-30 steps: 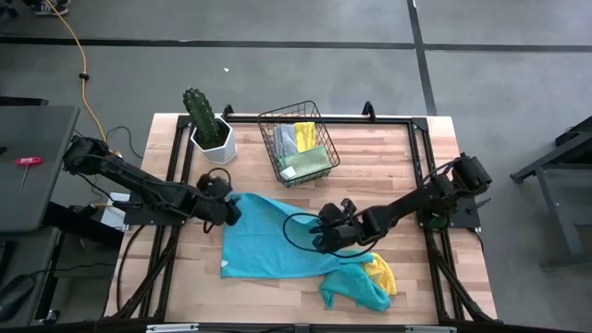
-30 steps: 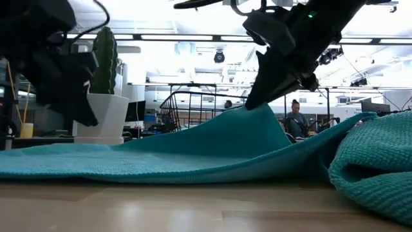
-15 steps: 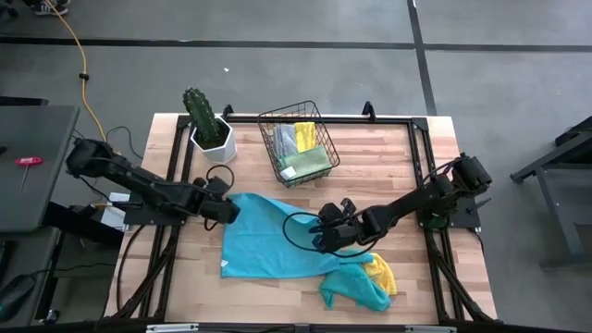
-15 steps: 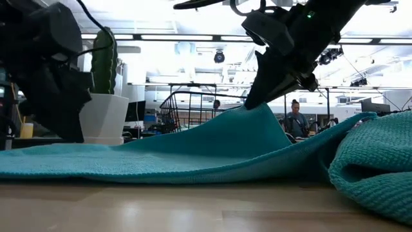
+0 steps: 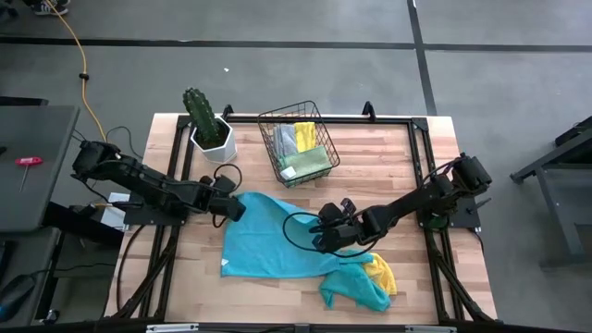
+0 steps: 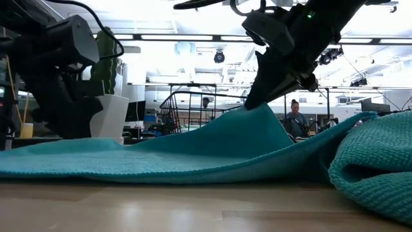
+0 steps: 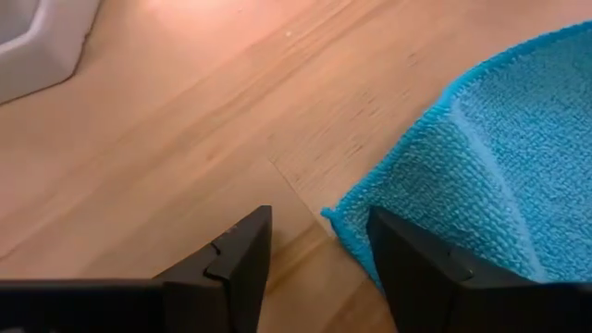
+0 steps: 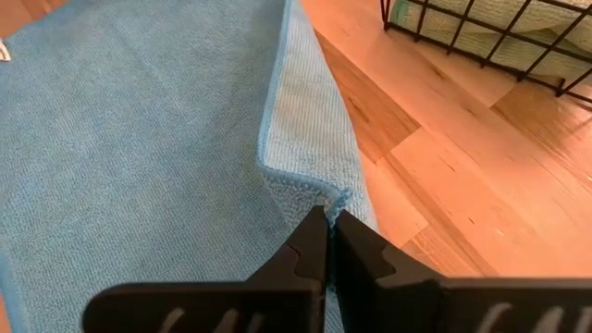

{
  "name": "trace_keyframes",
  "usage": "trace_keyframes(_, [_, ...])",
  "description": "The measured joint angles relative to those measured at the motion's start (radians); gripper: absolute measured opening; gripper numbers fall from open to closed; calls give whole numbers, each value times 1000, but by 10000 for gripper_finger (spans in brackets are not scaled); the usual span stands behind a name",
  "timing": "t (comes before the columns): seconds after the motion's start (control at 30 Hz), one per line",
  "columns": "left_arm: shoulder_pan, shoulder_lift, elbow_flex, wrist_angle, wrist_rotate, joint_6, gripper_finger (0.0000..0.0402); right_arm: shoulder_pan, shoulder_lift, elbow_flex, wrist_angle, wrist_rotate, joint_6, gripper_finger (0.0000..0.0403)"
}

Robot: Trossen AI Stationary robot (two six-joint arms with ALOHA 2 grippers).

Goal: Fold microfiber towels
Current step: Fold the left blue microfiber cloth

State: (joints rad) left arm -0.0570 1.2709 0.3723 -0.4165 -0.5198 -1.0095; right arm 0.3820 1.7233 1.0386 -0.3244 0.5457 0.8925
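We find the spread teal towel (image 5: pixel 273 242) lying flat on the table (image 5: pixel 388 171), on the near side of the wire basket (image 5: pixel 298 143). One edge is peaked up off the wood; the right gripper (image 5: pixel 326 233) has its jaws pressed together on that raised fold, seen closely in the right wrist view (image 8: pixel 326 222). At the towel's opposite corner, the one toward the potted cactus (image 5: pixel 208 125), the left gripper (image 5: pixel 231 205) sits low with jaws parted; in its wrist view the corner (image 7: pixel 347 217) lies between the two fingers (image 7: pixel 236 259), not pinched, touching neither so far as we can tell. A second teal towel (image 5: pixel 356 289) lies bunched beside a yellow towel (image 5: pixel 381 273), just past the right gripper, away from the basket. More folded cloths (image 5: pixel 303 153) rest inside the basket.
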Motion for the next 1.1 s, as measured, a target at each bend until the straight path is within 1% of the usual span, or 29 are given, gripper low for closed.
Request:
trace_keyframes(0.17, [0,0,1,-1,8,1,113,0,0,0,0,-4,0,0])
trace_keyframes(0.37, [0,0,1,-3,5,48,19,0,0,0,0,-7,0,0])
trace_keyframes(0.4, [0,0,1,-7,0,54,10,0,0,0,0,-8,-2,0])
trace_keyframes(0.53, [0,-35,-2,-74,-24,50,7,0,0,0,0,-13,-5,0])
trace_keyframes(0.73, [-23,-143,-2,-173,-63,3,2,-4,-33,0,-46,-10,-39,0])
trace_keyframes(0.97, [-95,-275,9,-164,-97,40,1,0,-142,0,-145,115,-23,0])
trace_keyframes(1.1, [-154,-322,36,-163,-122,56,0,0,-164,0,-187,155,0,0])
